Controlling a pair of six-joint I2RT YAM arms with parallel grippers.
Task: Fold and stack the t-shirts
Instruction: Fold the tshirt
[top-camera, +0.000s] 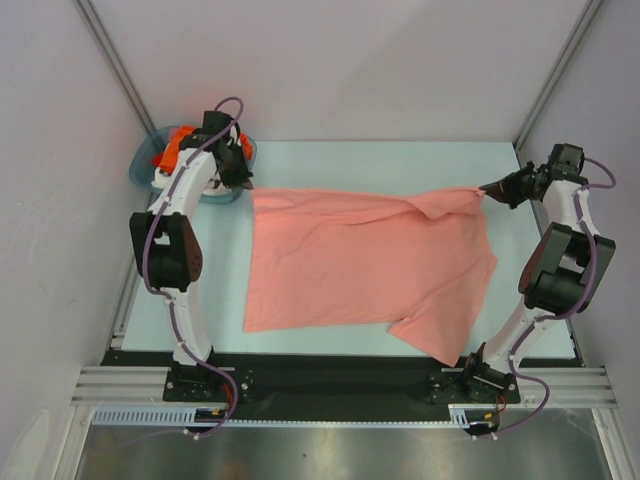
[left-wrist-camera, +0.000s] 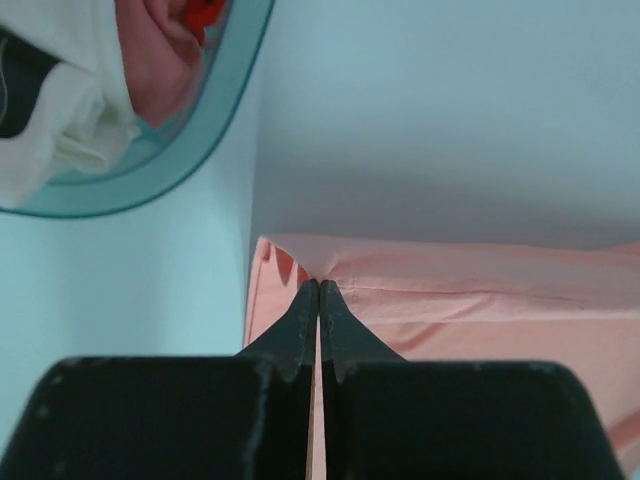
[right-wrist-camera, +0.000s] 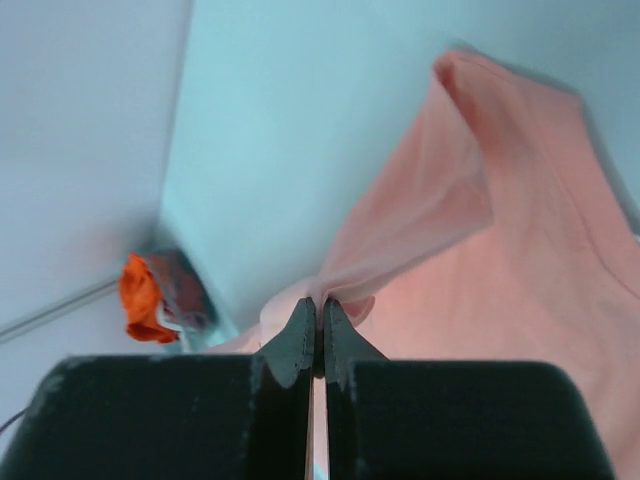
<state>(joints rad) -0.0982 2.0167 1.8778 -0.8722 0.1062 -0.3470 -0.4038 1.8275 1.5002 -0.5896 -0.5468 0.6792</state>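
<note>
You are barely starting: the left end effector (top-camera: 246, 183) and the right end effector (top-camera: 487, 189) are pinching far corners of the unfolded salmon-pink cloth t-shirt (top-camera: 360, 260); the bright orange cloth shirt (top-camera: 172, 150) is waiting in the teal plastic basket (top-camera: 136, 168).

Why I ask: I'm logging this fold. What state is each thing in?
Pink shirt: spread unfolded on the table, far edge pinched at both ends.
Left gripper: shut on pink shirt.
Right gripper: shut on pink shirt.
Orange shirt: bunched in the basket.
White shirt: bunched in the basket.
</note>
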